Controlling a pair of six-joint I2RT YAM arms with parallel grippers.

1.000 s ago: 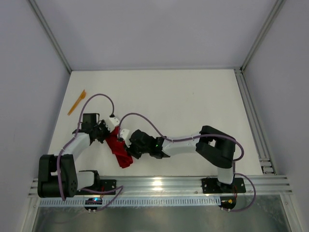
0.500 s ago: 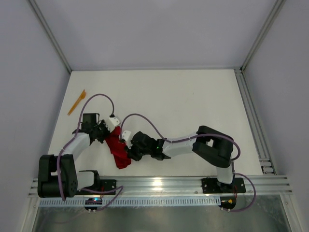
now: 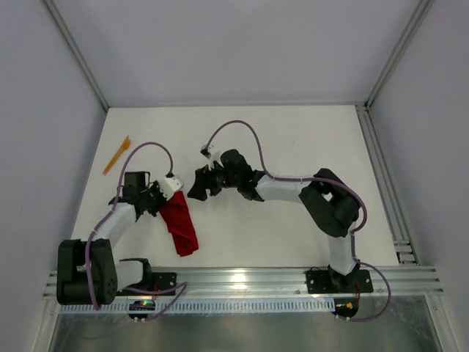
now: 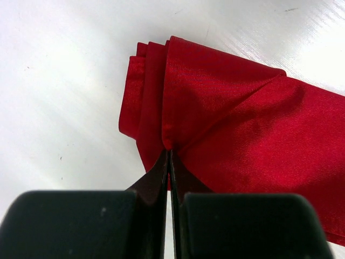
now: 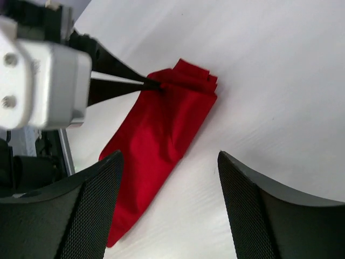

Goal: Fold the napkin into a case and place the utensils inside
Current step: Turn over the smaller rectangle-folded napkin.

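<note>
At the near-left of the table [image 3: 293, 139], the napkin [image 3: 181, 229] lies flat as a long narrow folded strip. It runs diagonally from the left gripper [image 3: 163, 204] down toward the near edge.

Left gripper: jaws pressed together, pinching the napkin at its upper end. In the left wrist view the gripper [image 4: 168, 156] has the thin finger tips meeting on a fold crease of the napkin [image 4: 232, 118]. Several stacked layer edges show at the short end just beyond the pinch. The cloth fans out to the right of the pinch point and looks matte and finely woven.

Right gripper [image 3: 194, 192]: jaws spread wide, nothing between them. It is raised and sits just right of and beyond the napkin's upper end, apart from the cloth. In the right wrist view the gripper [image 5: 168, 156] looks down on the napkin [image 5: 156, 140]. Both mesh-textured fingers [image 5: 91, 210] frame the strip without touching it. The same view shows the left gripper [image 5: 153, 84] tips coming in from the left onto the napkin's far end.

One orange utensil [image 3: 116, 155] lies at the far-left of the table, near the left wall and well apart from the napkin and both grippers. Which end it has is too small to tell.
</note>
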